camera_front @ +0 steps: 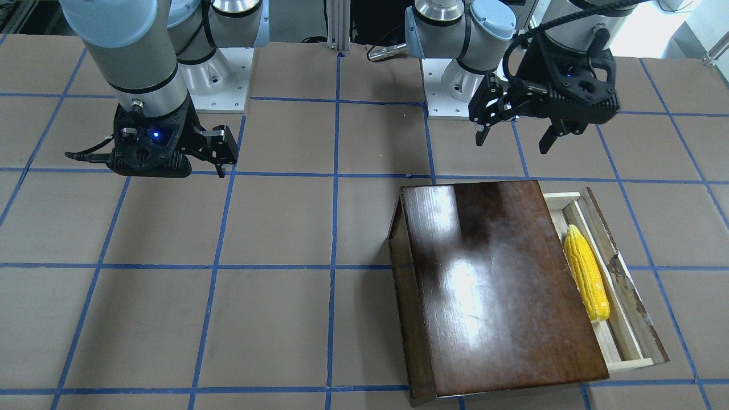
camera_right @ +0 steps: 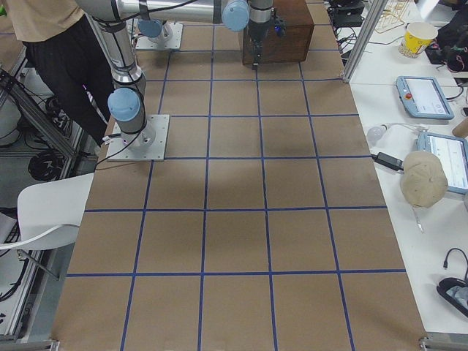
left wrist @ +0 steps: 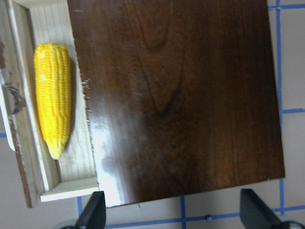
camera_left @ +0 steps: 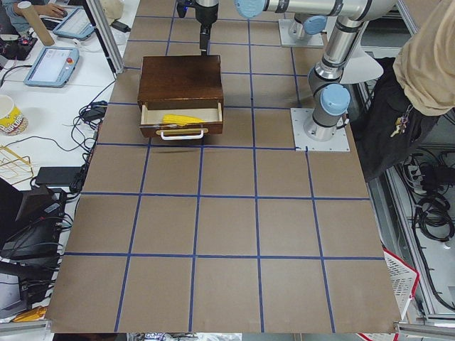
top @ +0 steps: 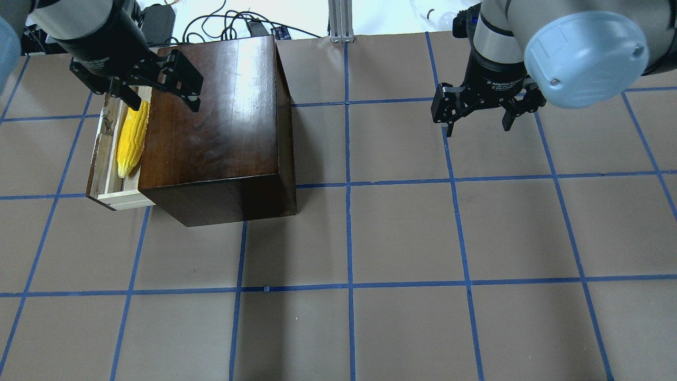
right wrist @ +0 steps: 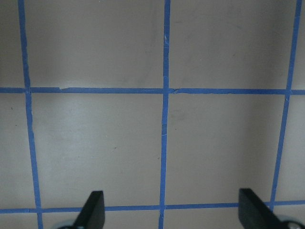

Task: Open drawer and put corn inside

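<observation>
The dark-brown cabinet (camera_front: 495, 285) stands on the table on my left side. Its drawer (camera_front: 629, 302) is pulled out, pale wood with a worn dark front. The yellow corn (camera_front: 586, 273) lies lengthwise inside the drawer (top: 100, 159), as the overhead view (top: 132, 138) and the left wrist view (left wrist: 53, 112) also show. My left gripper (top: 161, 104) is open and empty, raised above the cabinet's far end, near the drawer. My right gripper (top: 477, 127) is open and empty over bare table far to the right; the right wrist view (right wrist: 171, 214) shows only the taped grid.
The table is brown with a blue tape grid. The two arm bases (camera_front: 219, 74) (camera_front: 455, 85) stand at the robot's edge. A person (camera_left: 426, 64) stands beside the robot. Tablets (camera_left: 53, 64) and a cup (camera_left: 8, 115) sit on a side bench.
</observation>
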Available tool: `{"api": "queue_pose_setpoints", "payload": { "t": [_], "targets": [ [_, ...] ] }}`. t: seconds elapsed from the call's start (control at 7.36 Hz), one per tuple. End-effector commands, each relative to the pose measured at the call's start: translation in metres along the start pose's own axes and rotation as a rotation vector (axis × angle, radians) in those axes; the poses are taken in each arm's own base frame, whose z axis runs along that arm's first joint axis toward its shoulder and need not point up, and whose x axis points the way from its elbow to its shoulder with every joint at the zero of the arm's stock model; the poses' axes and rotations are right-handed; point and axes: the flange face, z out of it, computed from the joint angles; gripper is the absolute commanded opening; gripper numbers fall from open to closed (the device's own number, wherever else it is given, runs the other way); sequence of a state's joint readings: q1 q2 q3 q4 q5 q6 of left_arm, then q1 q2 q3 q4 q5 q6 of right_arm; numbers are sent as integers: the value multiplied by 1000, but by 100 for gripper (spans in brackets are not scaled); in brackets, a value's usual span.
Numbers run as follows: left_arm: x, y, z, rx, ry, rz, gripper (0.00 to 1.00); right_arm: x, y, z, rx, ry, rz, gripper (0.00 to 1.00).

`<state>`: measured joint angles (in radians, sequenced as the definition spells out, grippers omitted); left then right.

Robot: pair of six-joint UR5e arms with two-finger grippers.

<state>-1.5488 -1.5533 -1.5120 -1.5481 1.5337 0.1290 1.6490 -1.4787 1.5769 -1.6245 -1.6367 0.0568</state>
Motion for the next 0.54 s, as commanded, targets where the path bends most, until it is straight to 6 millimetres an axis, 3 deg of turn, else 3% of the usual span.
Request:
{"api": "queue_pose_setpoints", "payload": {
  "t": [0.0, 0.14, 0.41],
  "targets": [
    [7, -1, -3, 58, -23, -6, 100, 0, 0, 0, 0, 0, 0, 100],
    [8, -1, 7, 37, -20, -21, 100, 0, 0, 0, 0, 2, 0, 100],
    [7, -1, 5, 35, -23, -55, 100, 0, 0, 0, 0, 0, 0, 100]
  ]
}}
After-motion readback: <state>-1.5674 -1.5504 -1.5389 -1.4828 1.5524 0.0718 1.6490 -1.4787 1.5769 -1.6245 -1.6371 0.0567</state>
